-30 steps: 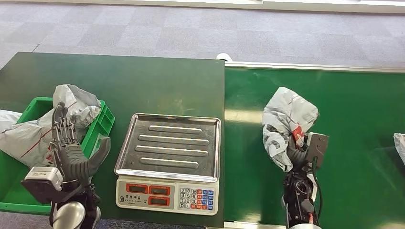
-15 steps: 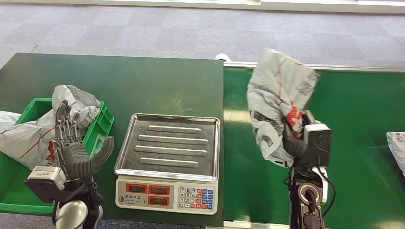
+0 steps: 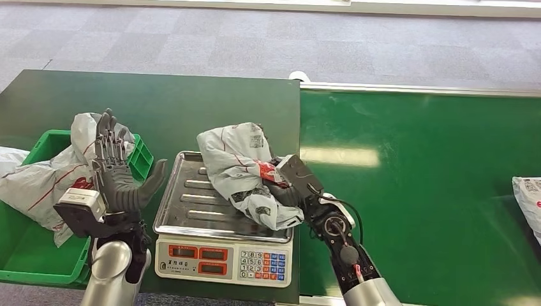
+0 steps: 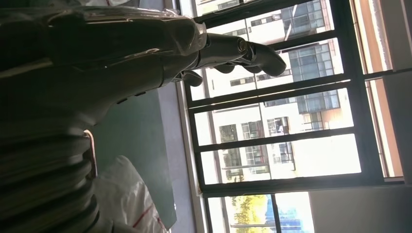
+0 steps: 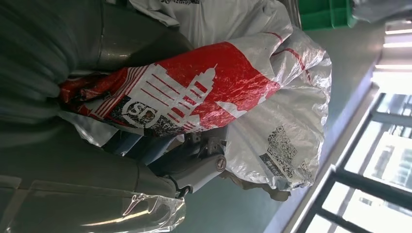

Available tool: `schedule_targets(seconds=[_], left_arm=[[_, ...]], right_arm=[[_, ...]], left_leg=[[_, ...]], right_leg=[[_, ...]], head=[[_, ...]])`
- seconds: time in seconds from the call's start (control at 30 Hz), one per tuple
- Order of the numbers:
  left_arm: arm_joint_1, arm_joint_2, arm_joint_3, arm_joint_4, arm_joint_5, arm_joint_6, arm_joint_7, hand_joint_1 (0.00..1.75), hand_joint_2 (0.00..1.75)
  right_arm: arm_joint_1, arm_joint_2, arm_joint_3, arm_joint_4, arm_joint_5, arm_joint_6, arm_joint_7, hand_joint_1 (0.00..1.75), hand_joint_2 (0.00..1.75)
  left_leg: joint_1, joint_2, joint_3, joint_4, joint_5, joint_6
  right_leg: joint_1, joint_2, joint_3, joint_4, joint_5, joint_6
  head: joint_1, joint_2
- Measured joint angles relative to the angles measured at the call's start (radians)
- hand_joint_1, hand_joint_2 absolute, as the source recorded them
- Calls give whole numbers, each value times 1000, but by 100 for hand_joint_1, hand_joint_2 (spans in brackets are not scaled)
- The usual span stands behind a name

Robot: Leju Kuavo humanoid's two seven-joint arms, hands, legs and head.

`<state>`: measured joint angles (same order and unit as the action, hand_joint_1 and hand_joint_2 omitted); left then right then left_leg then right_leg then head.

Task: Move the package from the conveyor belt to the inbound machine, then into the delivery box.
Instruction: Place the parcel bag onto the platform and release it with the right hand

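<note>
- Right hand [image 3: 290, 186]: closed around the grey package [image 3: 245, 172]. It holds the crumpled bag from the conveyor side, with the forearm reaching in across the edge of the scale.
- Grey package: a wrinkled plastic mailer with red print and a printed code patch. It is over the steel tray [image 3: 191, 204] of the inbound machine [image 3: 223, 255]. Its lower end appears to touch the tray, though contact cannot be confirmed.
- Right wrist view: the package [image 5: 204, 92] fills the space in front of the palm. The red-and-white printed panel faces the camera, and the grey thumb [image 5: 141, 43] is pressed against the bag.
- Left hand [image 3: 118, 178]: raised upright above the near left of the counter [image 3: 191, 108], fingers spread and straight, thumb out to the side, holding nothing. It stands between the green delivery box [image 3: 38, 255] and the inbound machine.
- Left wrist view: the fingers [image 4: 243, 51] extend straight toward a window.
- Green delivery box: sits at the left edge of the counter and contains other grey bags [image 3: 38, 185].
- Inbound machine: a weighing scale with red displays and a keypad on its front panel.
- Conveyor belt [image 3: 434, 178]: green, to the right of the counter. Another package [image 3: 528, 197] lies at its far right edge.
</note>
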<state>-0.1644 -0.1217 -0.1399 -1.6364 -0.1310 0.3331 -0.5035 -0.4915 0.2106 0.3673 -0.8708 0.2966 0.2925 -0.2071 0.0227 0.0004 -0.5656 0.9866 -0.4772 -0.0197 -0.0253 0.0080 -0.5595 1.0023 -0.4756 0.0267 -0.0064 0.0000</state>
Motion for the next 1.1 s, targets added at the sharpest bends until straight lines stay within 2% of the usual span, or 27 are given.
schedule_targets(seconds=[0.1,0.13,0.23,0.27,0.47,0.53,0.6,0.7,0.87,1.1], left_arm=[[-4,1,-1,9,0,1,0,0,175],[-5,1,-1,12,0,1,0,0,175],[-8,3,-1,19,0,2,0,0,175],[-8,3,-1,21,0,3,0,0,175],[-12,5,0,22,1,3,0,0,175],[-9,6,1,21,1,11,0,0,175],[9,8,8,9,-1,24,0,0,175],[49,9,25,-23,-10,36,0,0,175],[109,7,51,-81,-34,33,0,0,175],[130,6,49,-98,-31,6,-15,0,175]], right_arm=[[-19,0,22,52,2,4,-3,175,175],[-24,0,26,65,2,5,-4,164,175],[-39,0,37,94,6,6,-3,37,175],[-43,0,40,103,10,9,-3,3,175],[-71,-3,79,160,60,55,-63,0,175],[-76,-3,97,170,101,13,-63,0,175],[-72,-5,114,158,156,-69,-43,0,175],[-42,-15,125,89,224,-159,7,0,175],[52,-50,116,-129,332,-228,105,0,175],[137,-66,63,-325,399,-263,118,0,175]], left_leg=[[0,0,0,0,0,0],[0,0,0,0,0,0],[0,0,0,0,0,0],[0,0,0,0,0,0],[0,0,0,0,0,0],[0,0,0,0,0,0],[0,0,0,0,0,0],[0,0,0,0,0,0],[0,0,0,0,0,0],[0,0,0,0,0,0]], right_leg=[[0,0,0,0,0,0],[0,0,0,0,0,0],[0,0,0,0,0,0],[0,0,0,0,0,0],[0,0,0,0,0,0],[0,0,0,0,0,0],[0,0,-1,0,0,0],[0,0,-1,0,0,0],[0,0,-1,0,0,0],[0,0,-1,0,0,0]], head=[[0,0],[0,0],[0,0],[0,0],[0,0],[0,0],[0,0],[0,0],[0,0],[0,0]])
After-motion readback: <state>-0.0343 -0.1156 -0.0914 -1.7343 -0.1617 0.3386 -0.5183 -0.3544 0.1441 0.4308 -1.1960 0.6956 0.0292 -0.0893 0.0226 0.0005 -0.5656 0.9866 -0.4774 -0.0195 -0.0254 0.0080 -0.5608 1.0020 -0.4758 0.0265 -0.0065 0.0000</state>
